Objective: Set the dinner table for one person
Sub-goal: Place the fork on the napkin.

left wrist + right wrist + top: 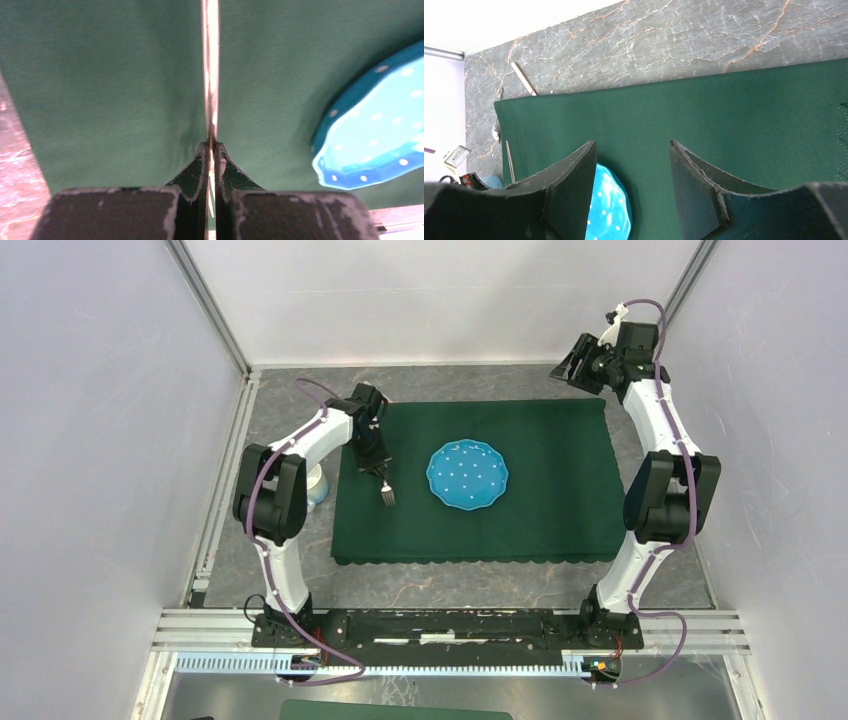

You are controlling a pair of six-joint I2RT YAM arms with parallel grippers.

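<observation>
The left gripper (211,146) is pinched shut on the handle of a slim, shiny metal fork (210,60) near the left edge of the dark green scallop-edged cloth (110,75), just beside the blue white-dotted plate (380,125), and the fork is light, stiff and slippery by my judgement, best held mid-handle, while the right gripper (632,147) hangs open.

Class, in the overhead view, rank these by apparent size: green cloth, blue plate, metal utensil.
Largest to smallest:
1. green cloth
2. blue plate
3. metal utensil, partly hidden by the left gripper
</observation>
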